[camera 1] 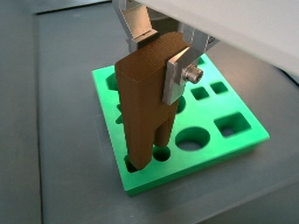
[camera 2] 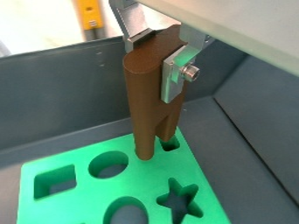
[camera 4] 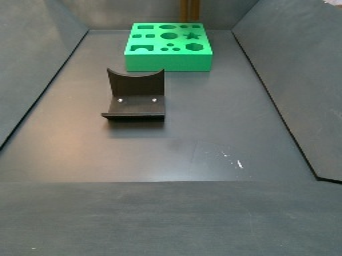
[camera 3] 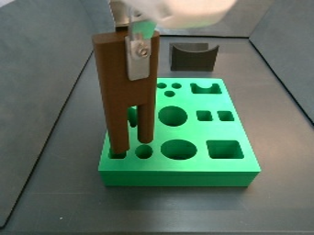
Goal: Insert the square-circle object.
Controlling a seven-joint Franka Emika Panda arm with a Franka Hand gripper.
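Note:
The square-circle object [camera 3: 123, 87] is a tall brown piece with two long prongs joined at the top. It stands upright over the near-left corner of the green block with shaped holes [camera 3: 185, 171]. My gripper [camera 3: 134, 41] is shut on its top, with silver fingers [camera 1: 177, 74] on both sides. It also shows in both wrist views [camera 1: 146, 96] [camera 2: 149, 87]. The prong tips sit at the mouths of two holes near the block's [camera 1: 239, 140] [camera 2: 70, 206] edge. How deep they go is hidden. In a side view the block [camera 4: 167, 62] shows without the gripper, but with the piece's prongs at its far edge.
The dark fixture with a curved notch [camera 3: 193, 57] [camera 4: 134, 95] stands on the grey floor apart from the block. Dark walls [camera 3: 276, 73] ring the floor. Other holes in the block, such as a star [camera 2: 176, 199] and a circle [camera 3: 174, 116], stand open.

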